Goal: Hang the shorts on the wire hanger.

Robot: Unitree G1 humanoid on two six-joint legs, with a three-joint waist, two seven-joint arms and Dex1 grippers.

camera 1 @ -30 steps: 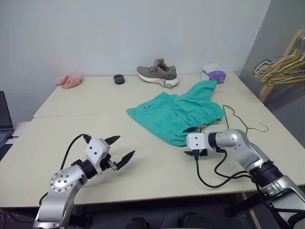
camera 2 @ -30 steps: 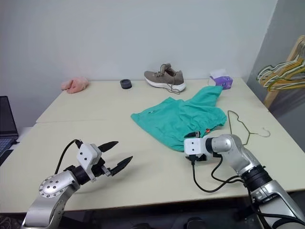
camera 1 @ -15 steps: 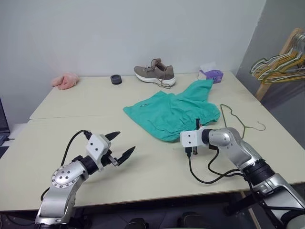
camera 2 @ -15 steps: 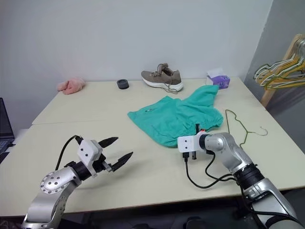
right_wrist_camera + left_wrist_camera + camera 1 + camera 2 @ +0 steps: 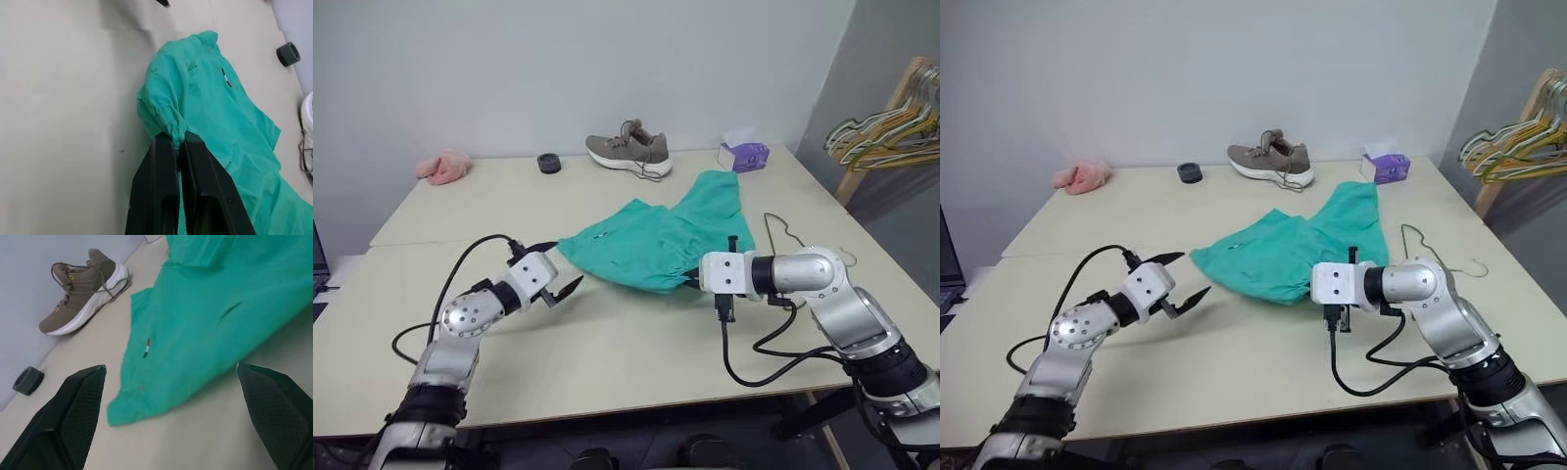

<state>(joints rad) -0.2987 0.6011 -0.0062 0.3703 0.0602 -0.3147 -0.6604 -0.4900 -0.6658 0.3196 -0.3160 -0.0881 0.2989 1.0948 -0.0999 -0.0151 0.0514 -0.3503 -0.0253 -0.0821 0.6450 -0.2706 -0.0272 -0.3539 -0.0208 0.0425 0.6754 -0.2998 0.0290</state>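
Since a second ago the right gripper has clenched its jaws on the near hem of the shorts and lifted it. Left gripper, jaws released wide, has advanced to the shorts' left corner. Risk: a pinch this small may slip, dropping the cloth. Shorts lie mid-table, long axis running toward the far right. Wire hanger lies just beyond, hook rightward.

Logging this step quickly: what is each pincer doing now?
Left pincer: open, holding nothing.
Right pincer: shut on the shorts.
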